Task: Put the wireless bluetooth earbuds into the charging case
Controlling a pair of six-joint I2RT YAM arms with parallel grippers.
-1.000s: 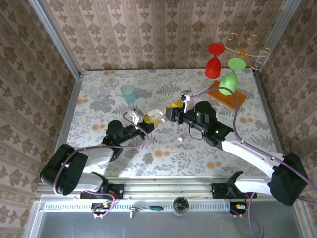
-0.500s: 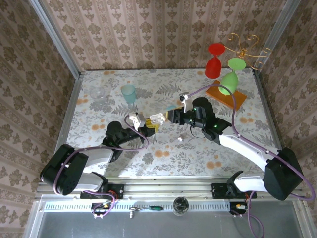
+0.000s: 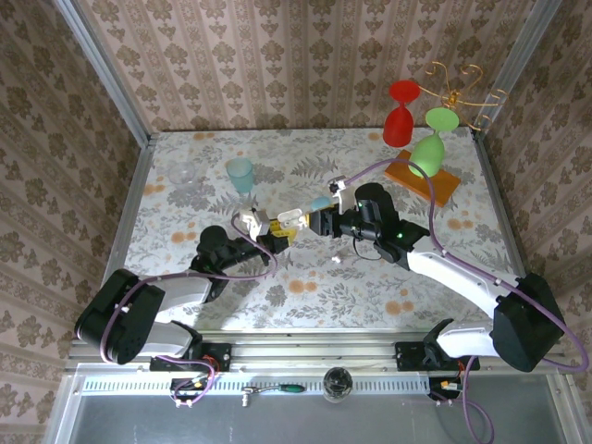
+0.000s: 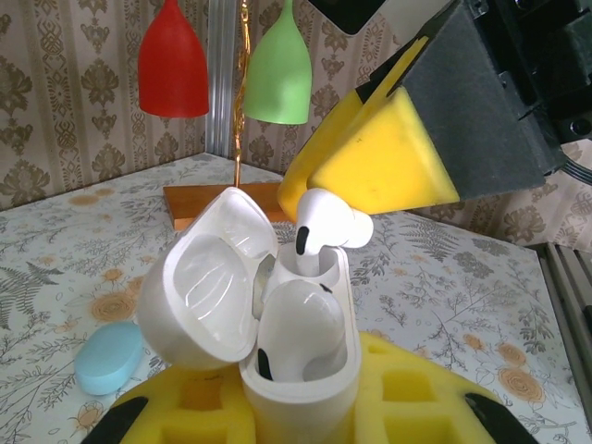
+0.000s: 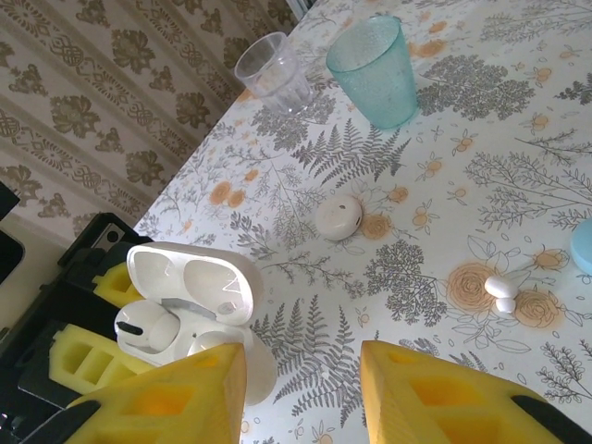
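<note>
The charging case [image 4: 305,412] is pinched, lid thrown back, between the yellow foam jaws of the left gripper [image 3: 276,231]. One earbud [image 4: 296,319] is seated in the near well. A second earbud [image 4: 324,231] is stood only part-way into the far well, with its head proud and tilted toward the right gripper [image 5: 301,370], whose jaws are spread with nothing seen between them. Whether a pad is touching that head cannot be told. If the head is nudged sideways rather than pressed straight down, the bud may be levered out and dropped, or the case twisted in the soft foam. One more small white bud and a larger round white disc are seen lying on the counter [image 5: 444,185].
</note>
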